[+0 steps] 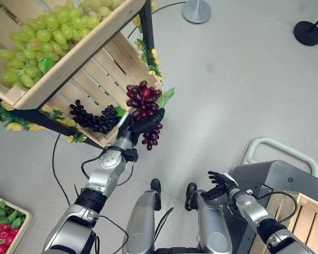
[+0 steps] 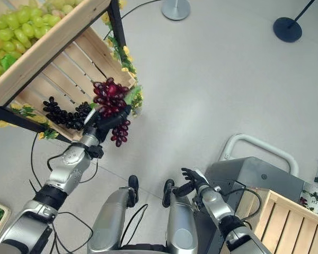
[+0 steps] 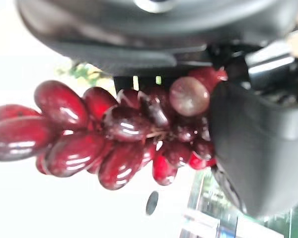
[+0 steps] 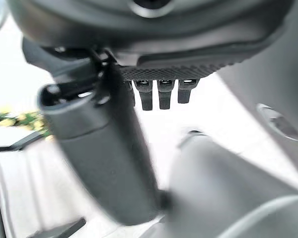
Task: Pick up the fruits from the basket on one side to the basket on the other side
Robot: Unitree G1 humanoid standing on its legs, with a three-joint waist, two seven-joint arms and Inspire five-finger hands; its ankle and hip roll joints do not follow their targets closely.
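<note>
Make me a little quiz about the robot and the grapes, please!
1. True or false: the left hand is curled round the red grapes.
2. Which grapes lie in the lower wooden crate? A green, B black, C red.
3. Fill in: the right hand is open and holds ____.

Key
1. True.
2. B: the black grapes. The green grapes fill the upper crate.
3. Nothing.

Mock fruit shop (tilted display crates (image 1: 95,58))
</note>
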